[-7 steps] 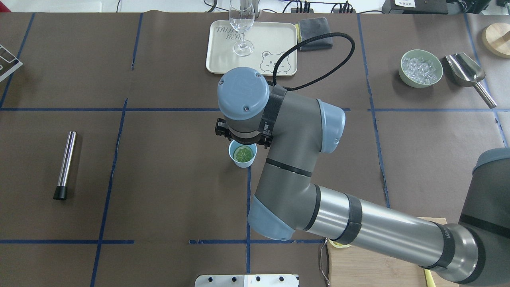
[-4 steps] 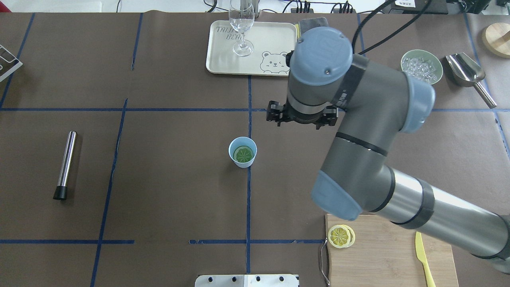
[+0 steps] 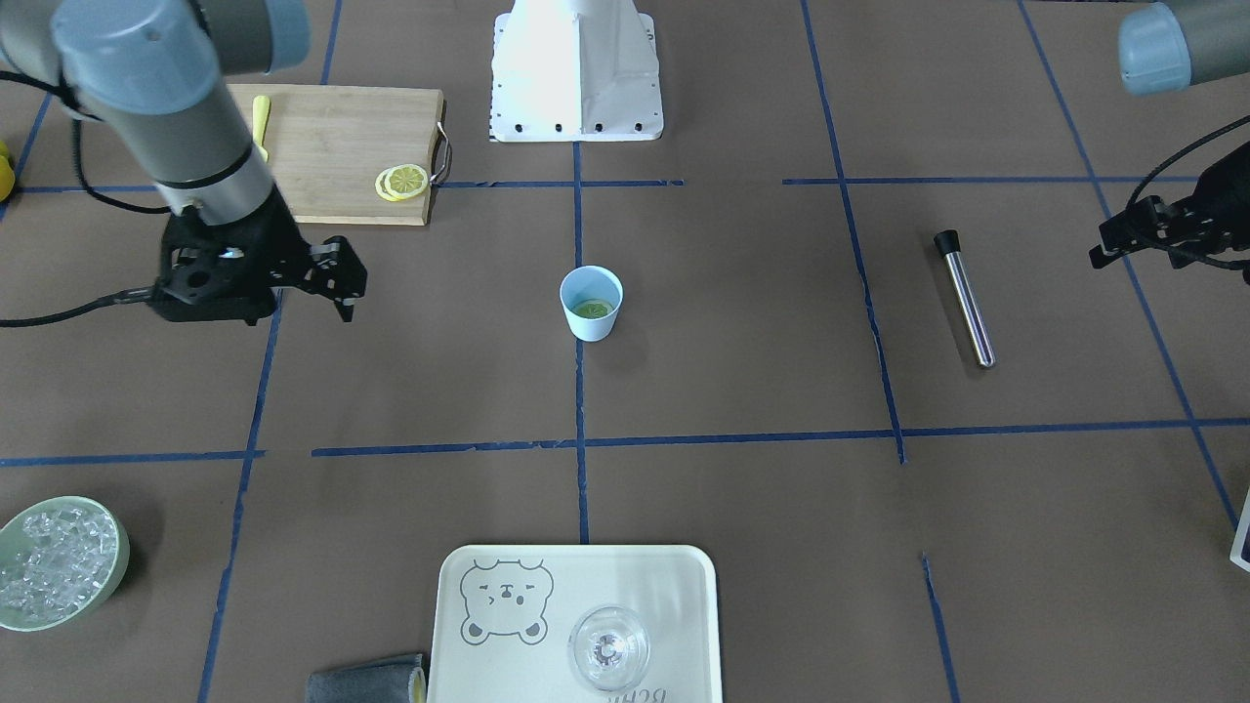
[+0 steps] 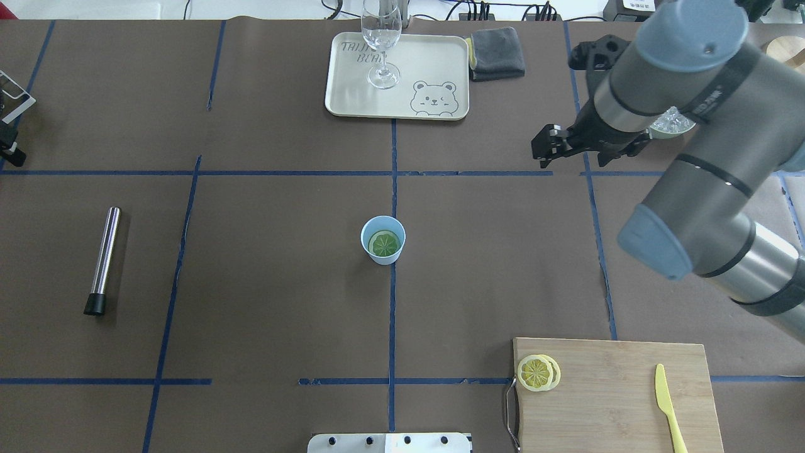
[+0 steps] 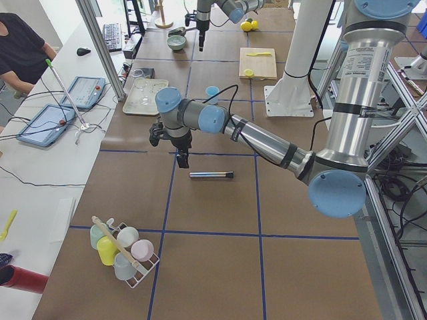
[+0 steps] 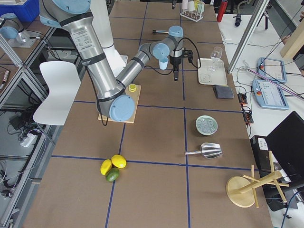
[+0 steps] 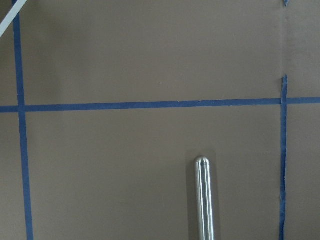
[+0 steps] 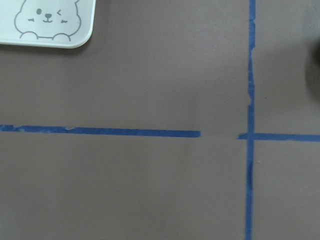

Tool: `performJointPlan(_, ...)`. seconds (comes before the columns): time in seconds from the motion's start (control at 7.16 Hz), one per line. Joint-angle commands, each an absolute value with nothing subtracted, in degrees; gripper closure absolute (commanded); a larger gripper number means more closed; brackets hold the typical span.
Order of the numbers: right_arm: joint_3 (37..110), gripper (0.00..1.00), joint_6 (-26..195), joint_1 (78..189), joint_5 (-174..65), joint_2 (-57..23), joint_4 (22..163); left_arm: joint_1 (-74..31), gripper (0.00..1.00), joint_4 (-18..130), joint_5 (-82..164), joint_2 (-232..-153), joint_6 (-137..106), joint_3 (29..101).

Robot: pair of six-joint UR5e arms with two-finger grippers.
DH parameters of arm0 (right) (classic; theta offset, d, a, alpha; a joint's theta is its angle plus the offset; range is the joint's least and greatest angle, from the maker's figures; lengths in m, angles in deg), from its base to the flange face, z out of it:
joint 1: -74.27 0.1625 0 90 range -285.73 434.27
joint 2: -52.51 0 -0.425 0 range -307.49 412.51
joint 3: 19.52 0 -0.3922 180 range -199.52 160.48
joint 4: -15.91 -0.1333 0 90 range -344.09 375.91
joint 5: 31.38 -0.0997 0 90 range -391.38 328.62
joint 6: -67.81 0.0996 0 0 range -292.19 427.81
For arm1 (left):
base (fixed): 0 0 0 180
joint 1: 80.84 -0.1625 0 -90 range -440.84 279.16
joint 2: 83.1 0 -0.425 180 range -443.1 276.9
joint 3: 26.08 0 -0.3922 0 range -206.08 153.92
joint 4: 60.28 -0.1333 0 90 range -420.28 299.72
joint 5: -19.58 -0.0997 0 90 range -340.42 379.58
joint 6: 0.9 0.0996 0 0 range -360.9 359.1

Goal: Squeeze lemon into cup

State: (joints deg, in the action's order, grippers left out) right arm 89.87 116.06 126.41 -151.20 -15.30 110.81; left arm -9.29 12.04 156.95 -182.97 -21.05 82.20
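The cup (image 4: 383, 240) stands upright at the centre of the overhead view, on the vertical blue tape line of the brown table (image 4: 264, 264), with nothing touching it. The lemon (image 4: 384, 244) lies flat inside the cup, low down, and looks greenish against the blue interior. The right gripper (image 4: 546, 143) hangs in the upper right of the overhead view, well apart from the cup and just beside the green bowl of ice (image 3: 59, 562), which the arm partly hides from above; its jaws stand apart with nothing between them. The left gripper (image 3: 1108, 249) sits at the right edge of the front-facing view, beyond the metal rod (image 3: 965, 298) that lies on the table; its jaws are apart. In the lower right of the overhead view a wooden cutting board (image 4: 616, 402) carries two overlapping lemon slices (image 4: 538, 372) at its upper left corner and a yellow knife (image 4: 668, 406) near its right side. At top centre, a wine glass (image 4: 381, 44) stands on a cream tray (image 4: 434, 69).
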Motion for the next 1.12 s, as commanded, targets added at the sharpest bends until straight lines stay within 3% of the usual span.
performJointPlan(0.0,89.6,0.00,99.6,140.0,-163.6,-26.6,104.4,-14.7,0.00,10.1,157.1,-184.2,-20.6,78.6)
performJointPlan(0.42,89.6,0.00,88.7,146.5,-164.7,-34.0,104.3,-21.0,0.00,22.5,158.2,-184.2,-21.3,67.2)
performJointPlan(0.98,89.6,0.00,88.6,148.0,-166.3,-34.6,104.3,-24.6,0.00,32.4,158.7,-184.3,-30.5,61.9)
